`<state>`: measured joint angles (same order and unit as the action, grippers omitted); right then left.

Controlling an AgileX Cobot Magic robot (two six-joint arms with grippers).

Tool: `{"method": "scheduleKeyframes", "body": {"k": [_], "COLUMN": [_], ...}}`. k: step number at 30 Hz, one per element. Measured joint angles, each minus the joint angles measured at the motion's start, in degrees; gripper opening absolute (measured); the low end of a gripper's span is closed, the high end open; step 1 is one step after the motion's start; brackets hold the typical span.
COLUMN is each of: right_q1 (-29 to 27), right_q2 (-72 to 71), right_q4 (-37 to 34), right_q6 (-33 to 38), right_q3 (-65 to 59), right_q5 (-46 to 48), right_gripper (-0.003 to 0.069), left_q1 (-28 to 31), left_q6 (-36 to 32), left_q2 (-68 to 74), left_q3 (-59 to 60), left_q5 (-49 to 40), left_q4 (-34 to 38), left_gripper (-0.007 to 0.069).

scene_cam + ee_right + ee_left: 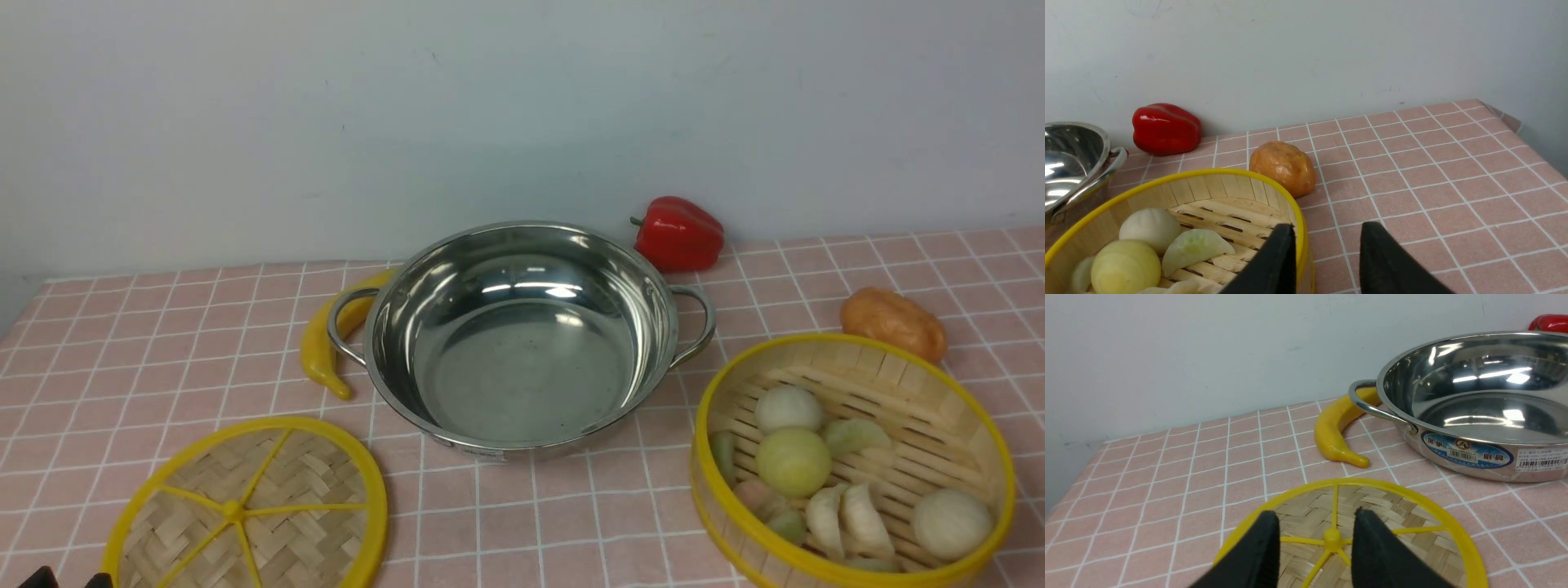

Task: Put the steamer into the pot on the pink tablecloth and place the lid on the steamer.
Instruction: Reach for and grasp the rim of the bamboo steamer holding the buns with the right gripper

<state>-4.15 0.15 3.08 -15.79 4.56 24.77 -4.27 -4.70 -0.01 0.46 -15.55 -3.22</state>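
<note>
The shiny steel pot (522, 359) stands empty on the pink tablecloth (163, 351). The lid (245, 506) lies flat in front of it on the left. The steamer (898, 371) stands on the right with buns and dumplings inside. My left gripper (1315, 513) is open well above the table, short of the lid (1404, 514), pointing forward. My right gripper (1327, 226) is open well above the table, short of the steamer, pointing forward. It is out of the front view.
A yellow banana (322, 347) lies against the pot's left handle. A red pepper (678, 233) sits by the back wall. A brown potato (894, 322) lies just behind the steamer. The cloth's right edge (1506, 116) shows in the right wrist view.
</note>
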Motion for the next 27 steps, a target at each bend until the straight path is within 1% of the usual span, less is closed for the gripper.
{"method": "scheduleKeyframes", "body": {"k": [4,7,8,9,10,11,12,13,14,15,16,17,19,21,24,27], "right_q1": [0.0,0.0,0.0,0.0,0.0,0.0,0.0,0.0,0.0,0.0,0.0,0.0,0.0,0.0,0.0,0.0], "right_q2": [0.0,0.0,0.0,0.0,0.0,0.0,0.0,0.0,0.0,0.0,0.0,0.0,0.0,0.0,0.0,0.0], "right_q4": [0.0,-4.8,-7.7,-13.0,-14.0,-21.3,-23.4,-31.8,-37.8,-41.4,-42.2,-47.5,-53.0,-55.8,-56.4,-57.1], "right_q6": [0.0,-1.7,-2.7,-4.9,-4.9,-7.9,-8.6,-11.1,-12.4,-13.1,-13.1,-13.8,-14.2,-14.4,-14.4,-15.1], "right_q3": [0.0,0.0,0.0,0.0,0.0,0.0,0.0,0.0,0.0,0.0,0.0,0.0,0.0,0.0,0.0,0.0], "right_q5": [0.0,-2.7,-3.8,-5.5,-5.8,-7.4,-7.8,-9.1,-9.7,-9.9,-9.9,-10.1,-10.2,-10.7,-13.1,-14.5], "right_gripper": [0.0243,0.0243,0.0243,0.0243,0.0243,0.0243,0.0243,0.0243,0.0243,0.0243,0.0243,0.0243,0.0243,0.0243,0.0243,0.0243], "left_q1": [0.0,0.0,0.0,0.0,0.0,0.0,0.0,0.0,0.0,0.0,0.0,0.0,0.0,0.0,0.0,0.0], "left_q6": [0.0,0.6,1.4,2.7,3.3,5.4,5.8,8.0,9.1,9.8,9.9,10.2,10.2,10.2,10.2,11.4], "left_q2": [0.0,0.0,0.0,0.0,0.0,0.0,0.0,0.0,0.0,0.0,0.0,0.0,0.0,0.0,0.0,0.0], "left_q3": [0.0,0.0,0.0,0.0,0.0,0.0,0.0,0.0,0.0,0.0,0.0,0.0,0.0,0.0,0.0,0.0], "left_q5": [0.0,0.1,0.4,0.7,0.9,1.7,1.8,2.0,2.0,2.0,2.0,2.1,2.7,4.4,6.7,13.2], "left_q4": [0.0,1.1,2.7,5.0,6.2,10.6,11.2,15.9,19.7,22.7,23.2,26.3,28.4,29.0,29.2,30.4], "left_gripper": [0.0243,0.0243,0.0243,0.0243,0.0243,0.0243,0.0243,0.0243,0.0243,0.0243,0.0243,0.0243,0.0243,0.0243,0.0243,0.0243]}}
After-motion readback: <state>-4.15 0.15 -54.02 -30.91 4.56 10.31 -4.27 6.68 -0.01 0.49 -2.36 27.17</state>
